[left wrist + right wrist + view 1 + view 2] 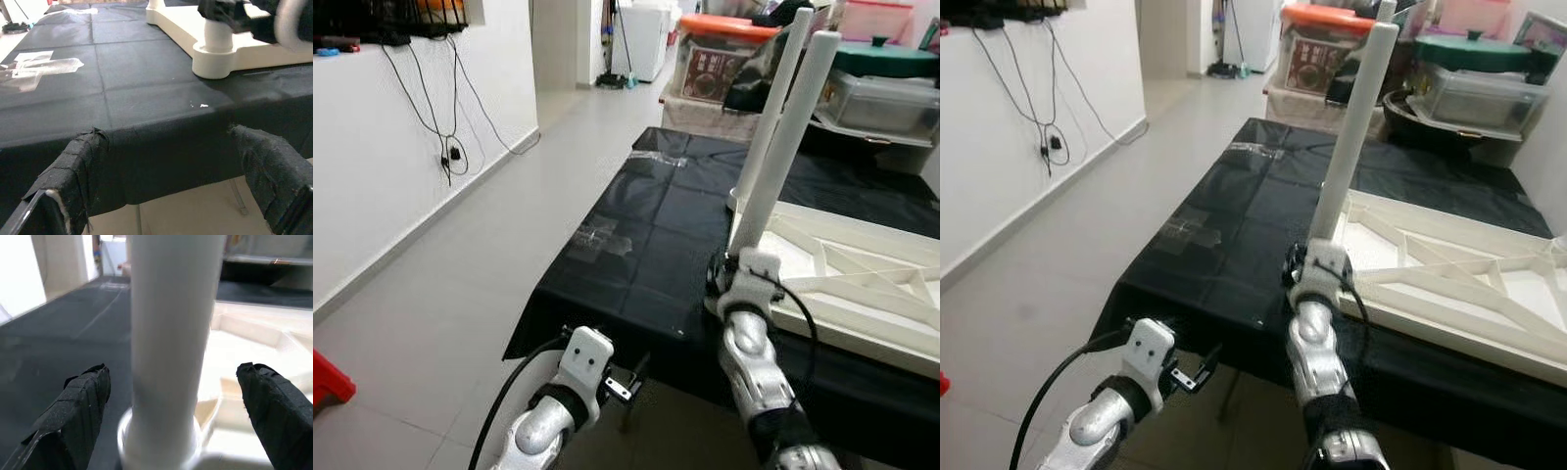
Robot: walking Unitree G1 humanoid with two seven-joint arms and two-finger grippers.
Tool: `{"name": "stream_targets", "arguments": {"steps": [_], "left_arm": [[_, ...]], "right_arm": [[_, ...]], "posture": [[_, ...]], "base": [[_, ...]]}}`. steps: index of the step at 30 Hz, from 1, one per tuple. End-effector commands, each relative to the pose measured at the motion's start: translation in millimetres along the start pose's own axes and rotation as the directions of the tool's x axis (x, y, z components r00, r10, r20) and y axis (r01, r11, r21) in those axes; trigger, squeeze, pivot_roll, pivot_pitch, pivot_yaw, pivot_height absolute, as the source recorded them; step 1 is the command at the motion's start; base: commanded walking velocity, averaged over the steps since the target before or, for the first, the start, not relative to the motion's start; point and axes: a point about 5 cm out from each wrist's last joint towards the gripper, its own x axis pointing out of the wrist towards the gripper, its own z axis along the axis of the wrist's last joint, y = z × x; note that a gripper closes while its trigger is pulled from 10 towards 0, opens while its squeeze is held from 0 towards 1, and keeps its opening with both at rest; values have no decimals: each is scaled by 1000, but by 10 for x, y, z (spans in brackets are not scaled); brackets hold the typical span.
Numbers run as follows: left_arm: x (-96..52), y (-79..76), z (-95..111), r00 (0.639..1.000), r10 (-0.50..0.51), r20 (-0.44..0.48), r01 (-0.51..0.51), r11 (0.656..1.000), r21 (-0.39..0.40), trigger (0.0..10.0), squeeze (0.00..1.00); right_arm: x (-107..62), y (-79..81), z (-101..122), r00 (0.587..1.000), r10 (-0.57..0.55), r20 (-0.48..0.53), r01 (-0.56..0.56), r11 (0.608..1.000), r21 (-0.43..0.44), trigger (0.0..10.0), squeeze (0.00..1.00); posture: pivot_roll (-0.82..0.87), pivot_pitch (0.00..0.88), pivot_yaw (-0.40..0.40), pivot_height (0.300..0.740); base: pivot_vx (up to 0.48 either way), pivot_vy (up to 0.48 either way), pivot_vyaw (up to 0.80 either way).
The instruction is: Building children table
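Down low at the near edge, the left gripper point(631, 384) hangs just off the front of the black-covered table point(636, 245), fingers spread apart and holding nothing. Its wrist view looks across the cloth at the draped edge between the two black fingers point(78, 169), and it catches the round corner socket point(215, 61) of the white tabletop panel point(847, 274) with a leg standing in it (the head views can't show that socket properly, the right arm covers it). It also shows patches of clear tape point(34, 71) stuck on the cloth.

Moving right, the right gripper point(171, 411) sits at the near-left corner of the panel, which lies upside down on the table with its ribbed underside up. Its wrist view has the white table leg point(171, 342) upright between the fingers, with a clear gap on both sides, so it's open around the leg, not clamped. From the head, a second leg point(773, 108) stands just behind the first one.

Further back and right: storage bins, one with an orange lid point(729, 27), and cables point(445, 127) dangling on the left wall.
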Motion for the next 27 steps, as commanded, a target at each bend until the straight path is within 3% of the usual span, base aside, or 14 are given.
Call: {"name": "stream_targets", "arguments": {"steps": [1,6,13,15,20,27], "left_arm": [[-21,24,3,1000,15,-8,-15,1000,-19,10000,0],[-32,77,4,998,58,-11,-58,997,-58,10000,0],[-41,116,-2,996,86,-20,-88,992,-87,10000,0],[-48,119,-4,995,93,-27,-95,992,-87,10000,0],[-60,120,-5,995,98,-34,-101,991,-91,10000,0],[-75,121,-6,994,96,-50,-101,989,-104,10000,0]], "right_arm": [[-148,-64,-9,999,47,-7,-47,999,-16,10000,0],[-305,-61,11,990,137,23,-136,990,-36,10000,0],[-410,16,-19,975,218,40,-215,975,-63,10000,0],[-468,113,-40,966,257,18,-256,965,-53,10000,0],[-516,182,-55,955,296,-10,-296,954,-53,10000,0],[-582,180,-44,944,326,-49,-328,944,-41,10000,0]], "posture": [[44,0,-58,740],[36,0,-50,740],[32,0,-44,740],[37,0,-43,740],[37,0,-41,740],[37,0,-37,740]], "base": [[0,0,0],[0,0,0],[0,0,-712],[0,0,-800],[0,0,-800],[0,471,-571]]}}
